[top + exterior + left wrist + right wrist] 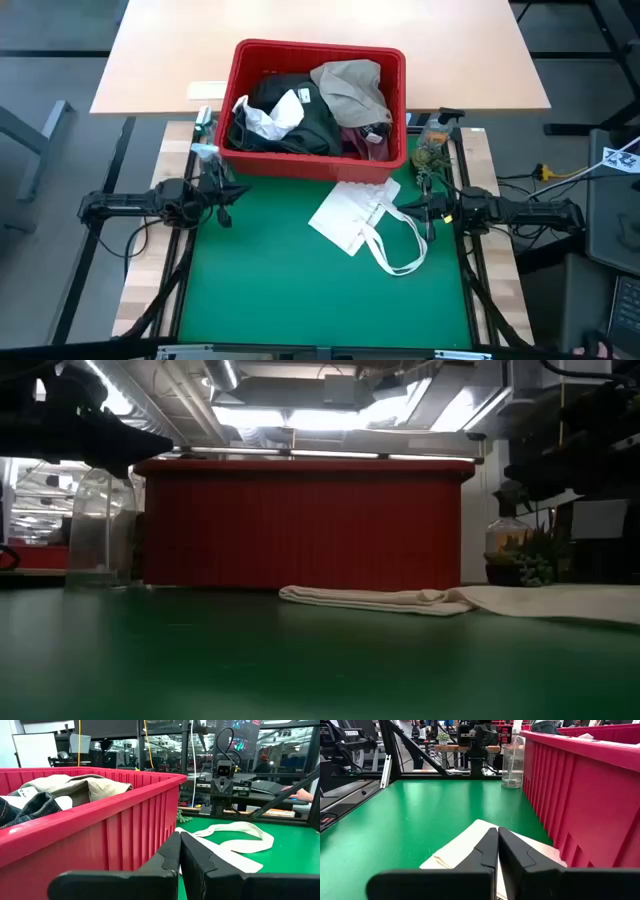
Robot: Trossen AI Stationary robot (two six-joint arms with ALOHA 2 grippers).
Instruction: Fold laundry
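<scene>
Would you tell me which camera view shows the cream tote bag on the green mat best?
The high view: the whole cream tote bag shows, handles too. The low view shows it edge-on, the left wrist view mostly a handle loop, the right wrist view much of its flat body, partly hidden behind the gripper.

Robotics lab: camera rig (223, 770), cables, ceiling ducts (300, 400).

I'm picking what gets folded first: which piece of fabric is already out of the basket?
The cream cloth with long loop straps, spread on the green mat. The tan top and dark garments lie heaped in the red basket.
</scene>
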